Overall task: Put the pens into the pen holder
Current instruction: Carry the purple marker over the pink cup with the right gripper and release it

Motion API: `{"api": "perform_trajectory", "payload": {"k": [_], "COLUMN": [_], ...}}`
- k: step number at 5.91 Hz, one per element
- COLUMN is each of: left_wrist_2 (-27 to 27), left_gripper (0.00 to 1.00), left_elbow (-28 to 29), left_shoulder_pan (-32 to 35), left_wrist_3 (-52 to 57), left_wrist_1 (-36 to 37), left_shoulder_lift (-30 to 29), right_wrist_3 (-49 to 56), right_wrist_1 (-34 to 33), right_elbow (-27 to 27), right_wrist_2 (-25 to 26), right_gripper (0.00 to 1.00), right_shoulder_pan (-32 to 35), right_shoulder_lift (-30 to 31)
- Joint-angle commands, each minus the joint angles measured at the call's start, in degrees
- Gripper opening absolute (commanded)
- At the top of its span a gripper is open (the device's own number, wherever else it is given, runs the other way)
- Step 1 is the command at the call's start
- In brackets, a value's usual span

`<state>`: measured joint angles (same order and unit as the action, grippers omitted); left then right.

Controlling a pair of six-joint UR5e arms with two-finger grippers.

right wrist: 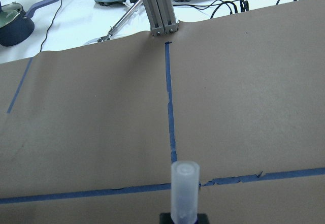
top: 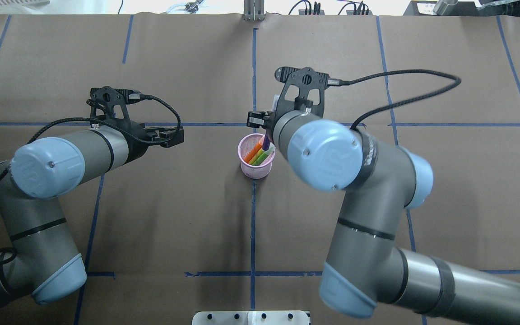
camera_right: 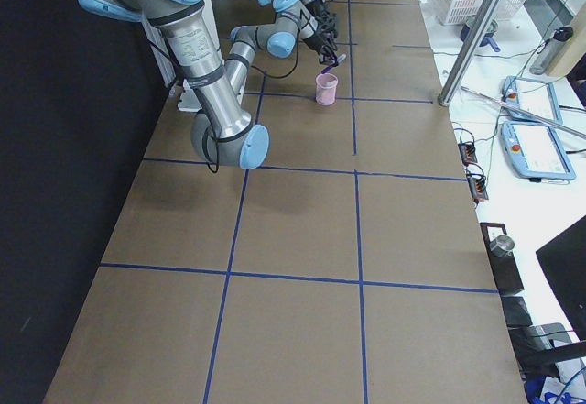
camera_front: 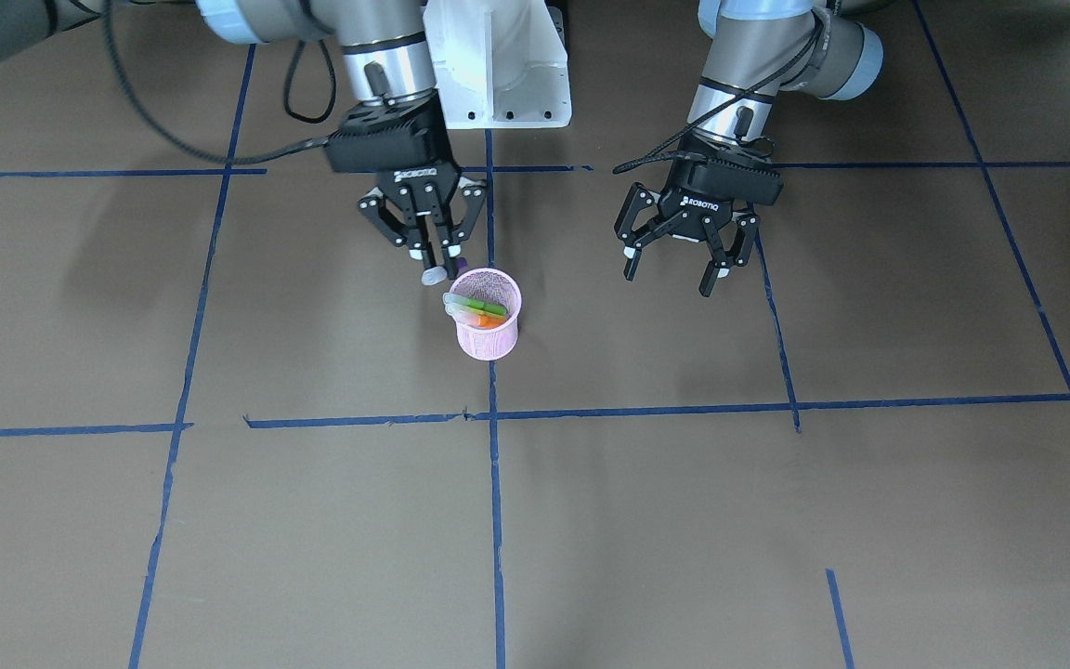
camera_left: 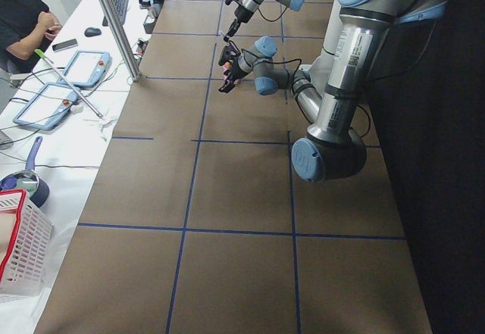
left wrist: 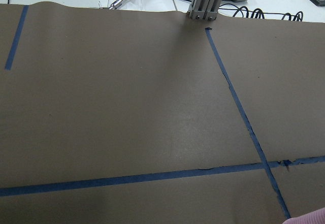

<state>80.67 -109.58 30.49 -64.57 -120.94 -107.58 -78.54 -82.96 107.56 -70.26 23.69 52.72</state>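
The right claw [camera_front: 437, 255] is clamped on the purple pen [top: 266, 141] mid-barrel, tilted over the pink holder [camera_front: 489, 342]; light, stiff, smooth plastic, likely slippery. The left claw [camera_front: 674, 269] is apart, empty

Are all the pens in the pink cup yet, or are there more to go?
Almost. The green pen and the orange pen already lie inside the pen holder. The right gripper is shut on the purple pen, holding it at the holder's rim. What's left: letting that last pen drop in. The left gripper hangs open and empty off to the side.
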Motion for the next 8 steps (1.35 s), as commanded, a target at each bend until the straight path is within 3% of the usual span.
{"api": "perform_trajectory", "payload": {"k": [1, 4, 5, 6, 7, 8], "left_wrist_2": [0.0, -0.1, -0.1, 0.0, 0.3, 3.4], "left_gripper": [0.99, 0.99, 0.99, 0.99, 0.99, 0.98], "left_elbow": [0.1, 0.0, 0.0, 0.0, 0.5, 0.9], "left_shoulder_pan": [0.0, 0.0, 0.0, 0.1, 0.2, 2.2], "left_wrist_3": [0.1, 0.0, 0.0, 0.0, 0.2, 9.1], "left_wrist_1": [0.0, 0.0, 0.0, 0.0, 0.3, 0.8], "left_shoulder_lift": [0.0, -0.1, -0.1, 0.0, 0.4, 3.1], "right_wrist_3": [0.0, 0.0, 0.2, 0.6, 0.8, 1.2], "right_wrist_1": [1.2, 8.0, 7.9, 7.8, 7.2, 6.9], "right_elbow": [-1.9, -8.1, -8.2, -7.6, -4.4, 0.8], "right_wrist_2": [9.3, 12.8, 12.8, 12.4, 10.7, 2.4], "right_gripper": [0.00, 0.04, 0.75, 0.99, 1.00, 1.00], "right_shoulder_pan": [-4.2, -5.1, -5.1, -5.1, -4.8, -1.9], "right_shoulder_lift": [0.3, -0.3, -0.3, -0.3, 0.4, 2.8]}}
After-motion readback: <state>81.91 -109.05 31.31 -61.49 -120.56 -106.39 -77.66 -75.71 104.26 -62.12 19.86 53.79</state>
